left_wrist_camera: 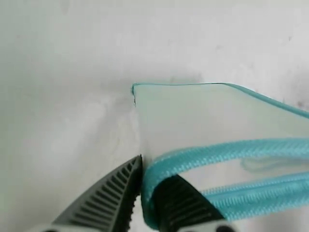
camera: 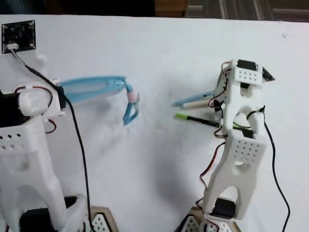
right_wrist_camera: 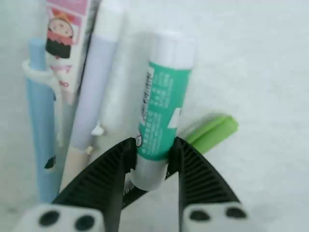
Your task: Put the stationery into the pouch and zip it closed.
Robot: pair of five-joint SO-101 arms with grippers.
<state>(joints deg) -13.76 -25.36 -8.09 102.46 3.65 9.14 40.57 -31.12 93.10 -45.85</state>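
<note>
The clear pouch [camera: 94, 88] with a teal zipper lies on the white table, left of centre, its mouth gaping and a pink pull [camera: 131, 96] at its right end. My left gripper [left_wrist_camera: 145, 193] is shut on the pouch's zipper edge [left_wrist_camera: 203, 154] at the pouch's left end [camera: 62, 93]. On the right, my right gripper [right_wrist_camera: 152, 145] is shut on a green-and-white glue stick [right_wrist_camera: 161, 101]. Beside it lie a blue pen [right_wrist_camera: 41, 130], a lavender pen [right_wrist_camera: 96, 82], a pink cartoon-printed item [right_wrist_camera: 65, 34] and a green marker [right_wrist_camera: 212, 129]. In the high view the blue pen [camera: 190, 100] and green marker [camera: 193, 118] poke out left of the right arm.
A black square board [camera: 18, 35] with a cable running off it sits at the table's far left corner. Bare white table [camera: 164, 58] lies between the pouch and the pens. Both arm bases stand at the near edge.
</note>
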